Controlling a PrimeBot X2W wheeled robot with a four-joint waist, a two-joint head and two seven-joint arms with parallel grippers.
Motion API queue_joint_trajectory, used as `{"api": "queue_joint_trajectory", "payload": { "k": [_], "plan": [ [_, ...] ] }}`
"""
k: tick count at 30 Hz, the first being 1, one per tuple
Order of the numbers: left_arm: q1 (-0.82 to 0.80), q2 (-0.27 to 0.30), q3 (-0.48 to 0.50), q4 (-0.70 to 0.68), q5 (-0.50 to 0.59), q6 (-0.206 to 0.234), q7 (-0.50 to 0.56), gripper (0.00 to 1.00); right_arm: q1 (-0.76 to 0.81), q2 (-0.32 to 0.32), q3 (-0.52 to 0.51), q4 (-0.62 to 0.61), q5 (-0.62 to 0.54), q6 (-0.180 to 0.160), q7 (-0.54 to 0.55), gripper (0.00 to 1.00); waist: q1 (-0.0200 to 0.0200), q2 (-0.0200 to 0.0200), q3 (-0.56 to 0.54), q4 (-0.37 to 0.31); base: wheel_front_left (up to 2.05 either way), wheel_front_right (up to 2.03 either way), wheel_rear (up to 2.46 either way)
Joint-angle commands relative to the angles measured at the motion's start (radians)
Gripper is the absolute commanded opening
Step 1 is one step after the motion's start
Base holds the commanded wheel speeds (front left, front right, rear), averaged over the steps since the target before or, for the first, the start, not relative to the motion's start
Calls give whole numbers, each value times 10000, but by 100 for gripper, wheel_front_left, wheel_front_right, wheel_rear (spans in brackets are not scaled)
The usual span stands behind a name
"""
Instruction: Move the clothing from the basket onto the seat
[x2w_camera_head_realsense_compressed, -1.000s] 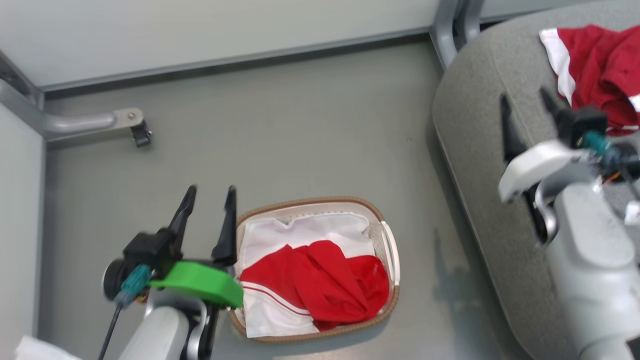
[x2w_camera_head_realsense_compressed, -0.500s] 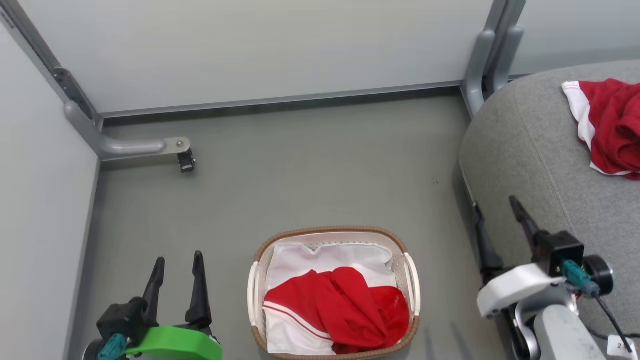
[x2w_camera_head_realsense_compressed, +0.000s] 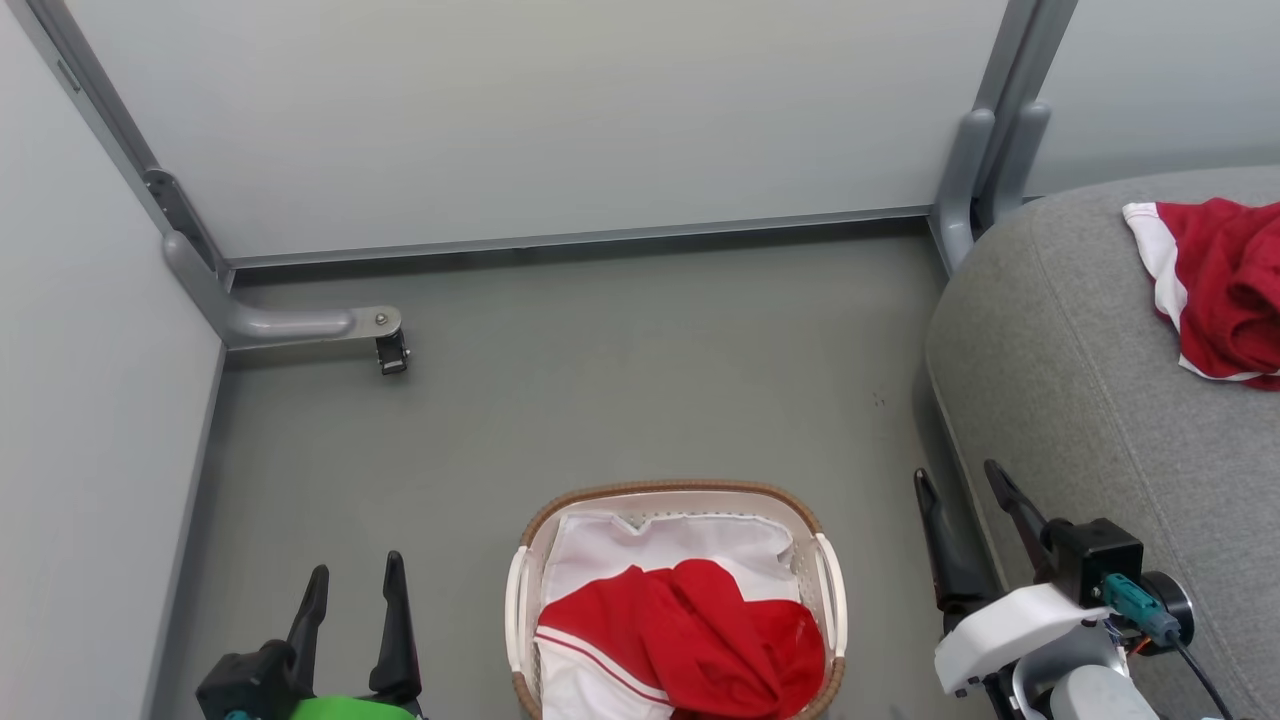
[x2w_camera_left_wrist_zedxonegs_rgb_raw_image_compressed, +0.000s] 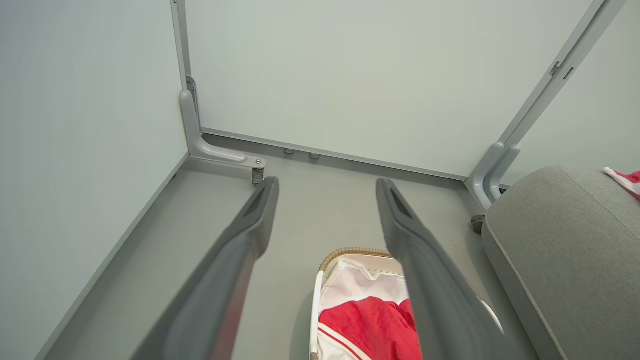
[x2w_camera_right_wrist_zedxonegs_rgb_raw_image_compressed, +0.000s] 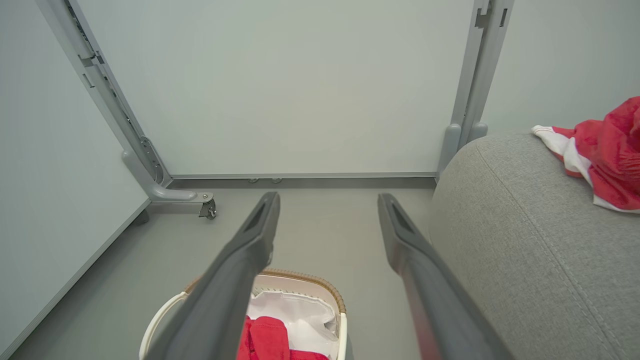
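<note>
The white basket (x2w_camera_head_realsense_compressed: 831, 590) with a brown rim stands on the floor at the bottom middle of the head view. Red clothing (x2w_camera_head_realsense_compressed: 690, 640) with a thin white stripe lies in it over a white sheet (x2w_camera_head_realsense_compressed: 650, 545). Another red garment (x2w_camera_head_realsense_compressed: 1225, 285) with white trim lies on the grey seat (x2w_camera_head_realsense_compressed: 1080, 380) at the right. My left gripper (x2w_camera_head_realsense_compressed: 355, 578) is open at the lower left, left of the basket. Between basket and seat, my right gripper (x2w_camera_head_realsense_compressed: 958, 478) is open and holds nothing. The left wrist view shows the basket (x2w_camera_left_wrist_zedxonegs_rgb_raw_image_compressed: 340, 256), the right wrist view the seat (x2w_camera_right_wrist_zedxonegs_rgb_raw_image_compressed: 525, 240).
Pale partition walls close off the back and left. A grey metal foot with a caster (x2w_camera_head_realsense_compressed: 390, 352) juts from the left corner. A grey post (x2w_camera_head_realsense_compressed: 975, 150) stands at the back right beside the seat. Grey floor (x2w_camera_head_realsense_compressed: 620, 380) lies between basket and wall.
The head camera has tilted up and back, so the whole scene slid down the view. Both grippers dropped toward the bottom edge; the right one came off the seat, away from the garment there.
</note>
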Motion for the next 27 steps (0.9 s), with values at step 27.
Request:
{"api": "queue_joint_trajectory", "payload": {
  "k": [27],
  "plan": [
    [-176,-150,262,357,366,-317,-5,100,26,-49,0,139,-6,-14,-48,100,1,0,-34,2,0,0,0]
  ]
}}
